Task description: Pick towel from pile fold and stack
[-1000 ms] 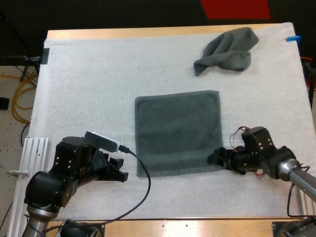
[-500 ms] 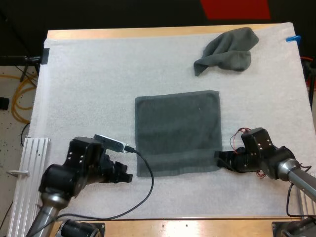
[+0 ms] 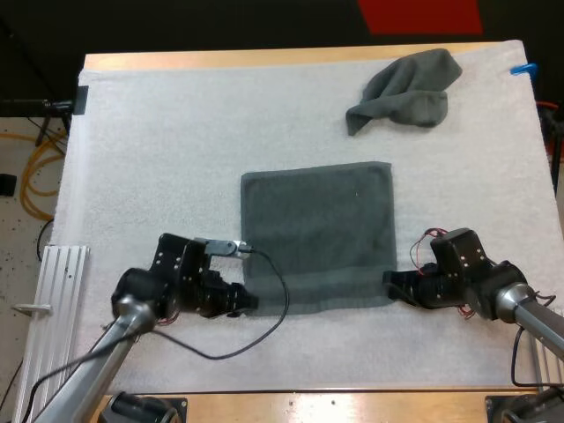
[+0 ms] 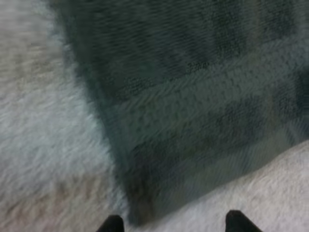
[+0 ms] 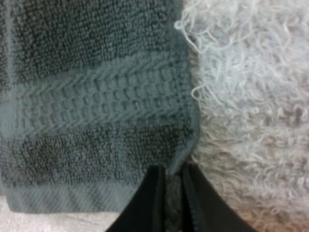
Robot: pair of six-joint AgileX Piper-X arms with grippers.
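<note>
At the near side, the left gripper (image 3: 247,301) has been lowered over the white mat (image 3: 159,132) during the last second, from beside the cloth down toward the near left corner of the flat towel (image 3: 317,233). In the left wrist view its fingers (image 4: 112,224) are seen standing apart, with the towel's corner lying just ahead of them and partly between them, so nothing is gripped on this side yet. The right gripper (image 3: 389,284) has hardly been moved in the same time and is kept at the near right corner. In the right wrist view its fingers (image 5: 152,198) are pressed close together, with the towel's edge caught between them, so this corner is judged to be already pinched. The rest of the flat towel is spread smooth ahead of both grippers and between them. From this change it is judged that the second corner is about to be taken, and that the fold away from the arms can be started only after the left fingers are closed on it. Far ahead of the right gripper, well apart from the flat towel, the crumpled towel (image 3: 407,88) is left waiting on the mat.
</note>
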